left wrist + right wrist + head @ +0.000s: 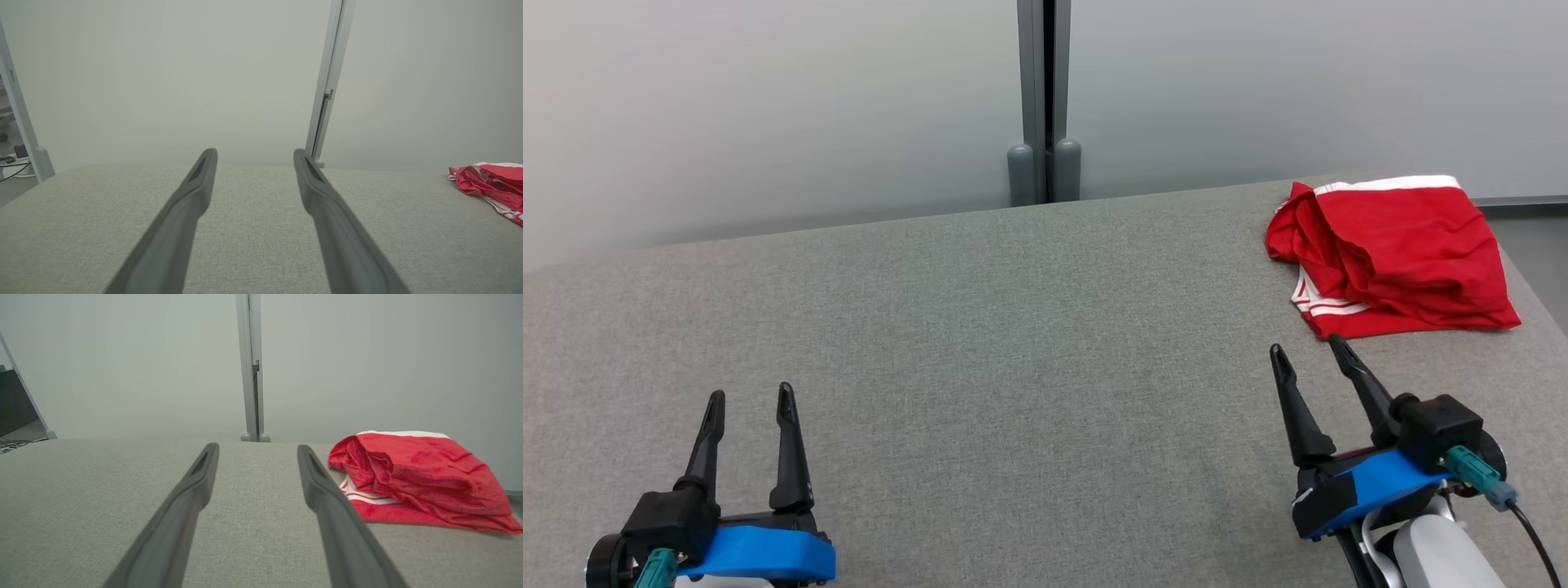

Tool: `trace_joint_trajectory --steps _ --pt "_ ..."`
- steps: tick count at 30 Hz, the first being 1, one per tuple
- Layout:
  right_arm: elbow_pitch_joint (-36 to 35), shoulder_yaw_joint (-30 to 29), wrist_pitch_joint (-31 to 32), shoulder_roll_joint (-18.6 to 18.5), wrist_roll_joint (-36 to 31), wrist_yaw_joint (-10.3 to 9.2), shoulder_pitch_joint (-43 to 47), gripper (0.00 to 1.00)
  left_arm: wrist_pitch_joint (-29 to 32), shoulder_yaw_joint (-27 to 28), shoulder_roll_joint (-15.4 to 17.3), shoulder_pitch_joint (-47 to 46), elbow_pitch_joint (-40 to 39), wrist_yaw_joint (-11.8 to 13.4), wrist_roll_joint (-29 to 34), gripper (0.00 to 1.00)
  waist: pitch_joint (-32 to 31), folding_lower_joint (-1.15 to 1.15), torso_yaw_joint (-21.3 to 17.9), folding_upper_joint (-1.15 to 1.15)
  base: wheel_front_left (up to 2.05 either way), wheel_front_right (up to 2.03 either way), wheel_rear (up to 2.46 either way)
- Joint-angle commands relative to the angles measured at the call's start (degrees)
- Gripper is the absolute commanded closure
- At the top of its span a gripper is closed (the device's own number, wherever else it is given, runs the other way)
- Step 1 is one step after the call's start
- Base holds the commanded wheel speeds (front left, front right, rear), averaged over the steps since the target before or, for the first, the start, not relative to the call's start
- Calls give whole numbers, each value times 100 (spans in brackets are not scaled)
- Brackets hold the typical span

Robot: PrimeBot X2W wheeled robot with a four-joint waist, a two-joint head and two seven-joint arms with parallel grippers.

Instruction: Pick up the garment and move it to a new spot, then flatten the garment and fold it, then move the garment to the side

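A red garment (pixel 1392 253) with white stripes lies crumpled at the far right of the grey fabric table (pixel 1013 343). It also shows in the right wrist view as a rumpled red heap (pixel 412 479) and at the right edge of the left wrist view (pixel 492 183). My right gripper (pixel 1308 351) stands open just in front of the garment's near edge, apart from it, with nothing between its fingers. My left gripper (pixel 750 398) is open and empty over the near left of the table. Both pairs of fingers (pixel 196 183) (pixel 200 473) point along the table top.
Pale frosted wall panels stand behind the table, joined by a grey vertical post (pixel 1044 98) with two feet at the table's far edge. The table's right edge (pixel 1535 286) runs close beside the garment. Cables (pixel 12 167) lie on the floor at the far left.
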Motion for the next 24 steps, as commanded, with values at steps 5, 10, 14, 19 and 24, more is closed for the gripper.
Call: trace_joint_trajectory --steps 5,10,14,19,24 --pt "-177 -167 -26 111 -265 1 202 0 -24 68 -17 4 60 -11 59 0 -15 0 45 0 0 0 0" --pt "-368 -398 -26 289 -487 1 327 0 -24 95 -20 -80 102 -6 64 0 2 0 84 0 0 0 0" --pt "-470 -480 -26 365 -557 1 377 0 -24 80 -25 -75 115 35 71 0 -1 0 81 0 0 0 0" --pt "-570 -531 -26 420 -645 1 379 0 -25 77 -28 -66 165 38 63 0 -10 0 79 0 0 0 0" --pt "-607 -547 -26 448 -676 1 383 0 -24 47 -30 -65 205 53 39 0 -28 0 89 0 0 0 0"
